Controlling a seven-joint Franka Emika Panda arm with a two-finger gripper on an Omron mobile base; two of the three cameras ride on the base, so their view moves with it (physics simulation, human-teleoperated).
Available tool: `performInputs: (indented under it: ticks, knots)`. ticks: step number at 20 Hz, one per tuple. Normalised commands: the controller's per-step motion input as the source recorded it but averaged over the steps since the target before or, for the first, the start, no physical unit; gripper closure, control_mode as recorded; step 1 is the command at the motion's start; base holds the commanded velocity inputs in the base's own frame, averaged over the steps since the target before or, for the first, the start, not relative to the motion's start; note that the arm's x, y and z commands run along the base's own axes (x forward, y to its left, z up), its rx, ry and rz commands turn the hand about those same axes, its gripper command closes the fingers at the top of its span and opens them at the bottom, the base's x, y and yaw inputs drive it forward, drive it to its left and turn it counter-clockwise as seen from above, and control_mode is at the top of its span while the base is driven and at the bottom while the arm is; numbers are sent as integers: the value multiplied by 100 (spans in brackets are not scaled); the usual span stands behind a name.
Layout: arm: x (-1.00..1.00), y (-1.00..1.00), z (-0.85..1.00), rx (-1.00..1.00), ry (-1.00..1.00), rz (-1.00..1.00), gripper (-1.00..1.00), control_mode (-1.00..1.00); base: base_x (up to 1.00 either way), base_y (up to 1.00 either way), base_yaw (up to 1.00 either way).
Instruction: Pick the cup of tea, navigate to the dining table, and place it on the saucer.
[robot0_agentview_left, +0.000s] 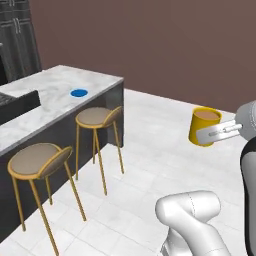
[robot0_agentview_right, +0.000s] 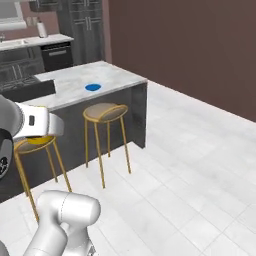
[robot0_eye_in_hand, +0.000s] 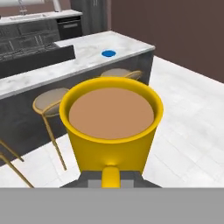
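The cup of tea (robot0_agentview_left: 204, 125) is a yellow mug full of brown liquid, held upright in the air over the floor. My gripper (robot0_agentview_left: 212, 133) is shut on its small handle. In the hand view the cup (robot0_eye_in_hand: 111, 127) stands close up, with the gripper (robot0_eye_in_hand: 111, 178) clamped on the handle at the bottom. In the right base view a yellow sliver of the cup (robot0_agentview_right: 36, 141) peeks out under my white hand. The blue saucer (robot0_agentview_left: 78, 93) (robot0_agentview_right: 92, 87) (robot0_eye_in_hand: 108, 54) lies near the end of the dining table (robot0_agentview_left: 47, 102) (robot0_agentview_right: 117, 75) (robot0_eye_in_hand: 129, 43), well away from the cup.
Two gold-legged stools (robot0_agentview_left: 97, 116) (robot0_agentview_left: 37, 160) stand along the table's near side, between me and the saucer. A dark block (robot0_agentview_left: 17, 105) sits on the marble top. Dark cabinets with a sink counter (robot0_agentview_right: 35, 42) line the back wall. Open white tiled floor (robot0_agentview_left: 165, 150) spreads to the right.
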Motion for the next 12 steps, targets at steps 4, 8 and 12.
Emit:
performInputs:
  ticks: [4,8,12]
  knots:
    - [0,0,0,0,0,0,100,100,100,-61,53]
    - [0,0,0,0,0,0,100,100,100,-62,55]
    - [0,0,0,0,0,0,100,100,100,-61,56]
